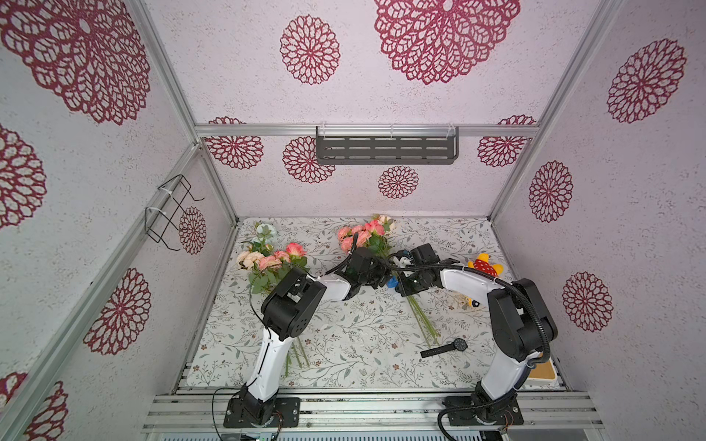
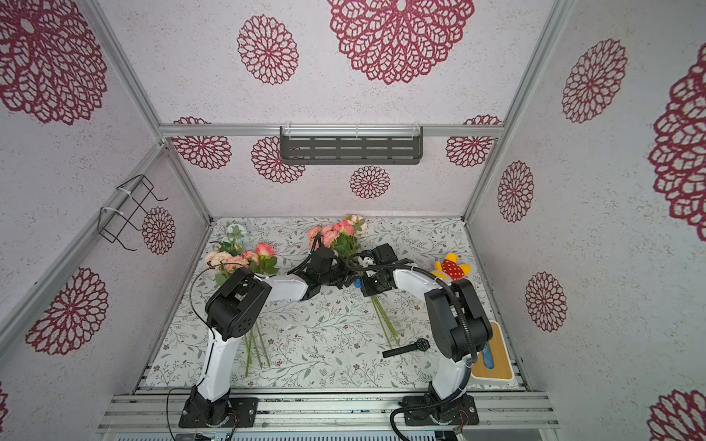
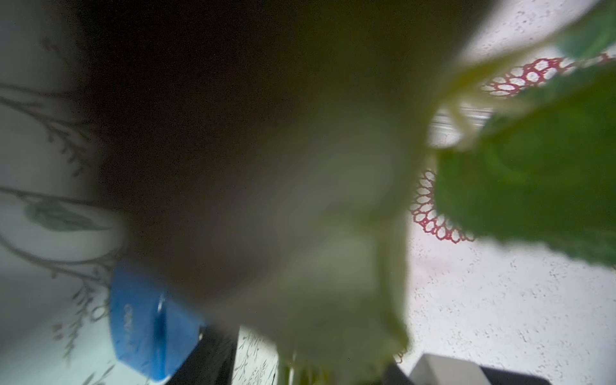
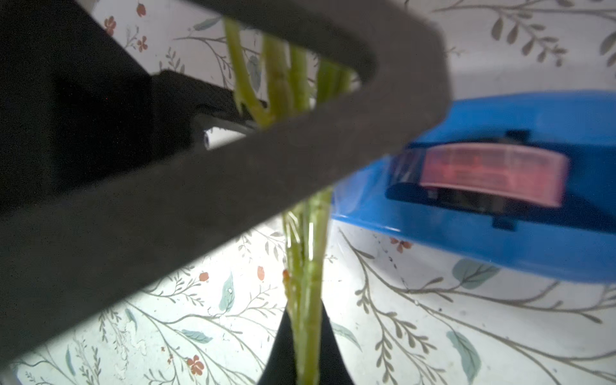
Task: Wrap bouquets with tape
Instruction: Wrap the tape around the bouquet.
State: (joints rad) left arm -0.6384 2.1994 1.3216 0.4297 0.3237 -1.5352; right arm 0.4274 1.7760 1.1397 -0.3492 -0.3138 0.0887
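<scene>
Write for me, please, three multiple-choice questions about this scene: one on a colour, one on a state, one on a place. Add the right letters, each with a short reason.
1. What colour is the tape dispenser?
A) red B) yellow C) blue

2. How are the right fingers?
A) wide open, holding nothing B) shut on the bouquet stems C) shut on the tape dispenser

3. Where does the black wristwatch lie?
A) on the tape dispenser B) between the right fingers C) on the table, near the right arm

Answers: 1 C, the right wrist view shows its blue body; 2 B, the green stems run pinched between the two dark fingers; 3 C, both top views show it flat on the patterned table beside that arm.
</scene>
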